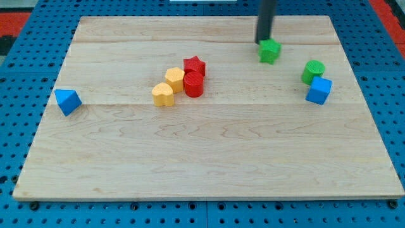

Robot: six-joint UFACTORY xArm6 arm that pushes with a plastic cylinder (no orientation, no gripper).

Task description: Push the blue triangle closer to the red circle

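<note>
The blue triangle (67, 101) lies at the view's left edge of the wooden board (209, 158). The red circle (193, 84) stands near the board's middle, far to the right of the triangle. My tip (262, 42) is at the view's top right, touching or just left of the green star block (270, 51), far from both the triangle and the red circle.
A red star (195, 66) sits just above the red circle. A yellow hexagon (174, 78) and a yellow heart (163, 94) sit to its left. A green cylinder (312, 71) and a blue cube (318, 91) stand at the view's right.
</note>
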